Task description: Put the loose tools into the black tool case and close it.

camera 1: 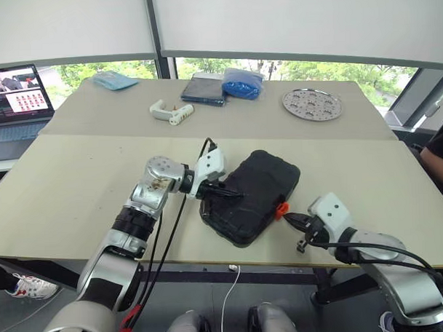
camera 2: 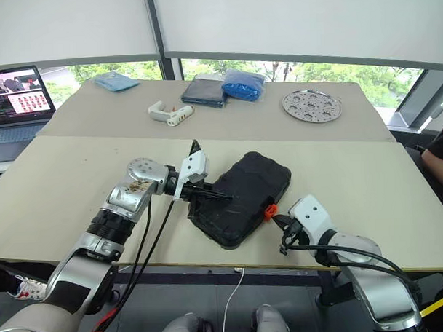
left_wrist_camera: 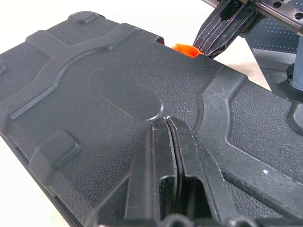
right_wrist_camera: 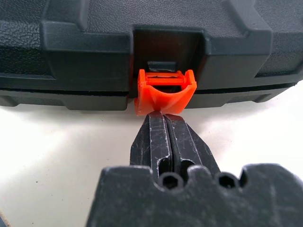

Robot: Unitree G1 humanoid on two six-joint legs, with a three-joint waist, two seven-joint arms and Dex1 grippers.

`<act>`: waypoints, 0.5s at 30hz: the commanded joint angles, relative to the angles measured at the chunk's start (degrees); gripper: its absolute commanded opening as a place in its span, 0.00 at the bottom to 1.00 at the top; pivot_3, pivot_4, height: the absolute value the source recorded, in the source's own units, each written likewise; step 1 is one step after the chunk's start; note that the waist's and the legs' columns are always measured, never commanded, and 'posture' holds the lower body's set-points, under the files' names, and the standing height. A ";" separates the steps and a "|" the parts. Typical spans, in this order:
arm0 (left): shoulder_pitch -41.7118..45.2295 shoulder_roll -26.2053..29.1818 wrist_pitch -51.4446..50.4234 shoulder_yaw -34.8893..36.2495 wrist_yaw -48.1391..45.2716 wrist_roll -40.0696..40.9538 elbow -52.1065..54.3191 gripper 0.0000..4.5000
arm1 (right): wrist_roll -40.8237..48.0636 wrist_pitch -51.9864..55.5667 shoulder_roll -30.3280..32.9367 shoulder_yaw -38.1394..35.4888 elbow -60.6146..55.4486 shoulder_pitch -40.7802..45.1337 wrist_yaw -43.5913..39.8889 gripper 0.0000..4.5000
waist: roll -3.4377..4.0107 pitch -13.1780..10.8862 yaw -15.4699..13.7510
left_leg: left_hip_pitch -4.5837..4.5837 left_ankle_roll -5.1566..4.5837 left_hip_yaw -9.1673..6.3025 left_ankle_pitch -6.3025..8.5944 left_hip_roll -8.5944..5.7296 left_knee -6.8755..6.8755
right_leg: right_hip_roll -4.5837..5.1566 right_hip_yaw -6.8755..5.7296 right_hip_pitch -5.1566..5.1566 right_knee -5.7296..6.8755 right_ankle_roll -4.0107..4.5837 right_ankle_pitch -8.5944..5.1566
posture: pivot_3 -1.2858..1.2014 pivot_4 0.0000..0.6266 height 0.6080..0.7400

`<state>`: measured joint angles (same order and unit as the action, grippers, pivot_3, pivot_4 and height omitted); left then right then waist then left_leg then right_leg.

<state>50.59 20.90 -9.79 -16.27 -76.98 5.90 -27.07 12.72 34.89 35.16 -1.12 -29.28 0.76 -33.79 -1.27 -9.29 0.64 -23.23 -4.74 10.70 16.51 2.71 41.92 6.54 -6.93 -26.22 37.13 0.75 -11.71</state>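
pressing the black tool case (camera 1: 255,194) lid flat with our clenched left gripper (left_wrist_camera: 166,124), we nudge the orange latch (right_wrist_camera: 164,92) up squarely with the clenched right gripper (right_wrist_camera: 164,117)

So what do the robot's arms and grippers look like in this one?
Both arms are silver-grey metal with black joint sections and white wrist housings. Black cables run loose along each arm. The left gripper and right gripper each end in two slim, scuffed black fingers.
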 commanded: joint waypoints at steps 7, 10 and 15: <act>0.11 -0.80 2.61 -2.30 0.86 -2.10 -1.57 0.02 | 0.92 -0.99 -0.70 -0.90 -0.78 1.20 0.93 0.00 | 0.00 0.00 -0.07 | 0.00 0.00 -0.01 0.00 0.00 0.00 | 0.01 0.00 0.01 -0.01 0.00 0.00 | 0.52 0.24 0.84; 0.49 -0.99 3.36 -2.67 0.80 -2.33 -2.15 0.02 | 0.77 -1.13 -0.57 -0.71 -0.71 1.34 0.68 0.00 | 0.00 0.00 -0.04 | 0.00 -0.01 -0.01 0.00 0.00 0.00 | 0.01 0.00 0.01 -0.01 0.00 0.00 | 0.52 0.24 0.84; 1.05 -1.12 4.03 -2.57 0.71 -2.43 -3.17 0.02 | 0.95 -1.66 -0.83 -0.69 -0.49 0.78 0.64 0.00 | 0.00 0.00 0.02 | 0.00 -0.01 -0.02 0.00 0.00 0.00 | 0.00 0.00 0.00 0.00 0.00 0.00 | 0.52 0.24 0.84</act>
<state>51.57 19.86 -6.03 -17.59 -76.12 4.96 -28.82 13.52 34.88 34.73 -1.48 -28.64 1.09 -33.32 -1.26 -9.29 0.65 -23.23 -4.75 10.69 16.52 2.72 41.92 6.54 -6.93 -26.22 37.12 0.74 -11.71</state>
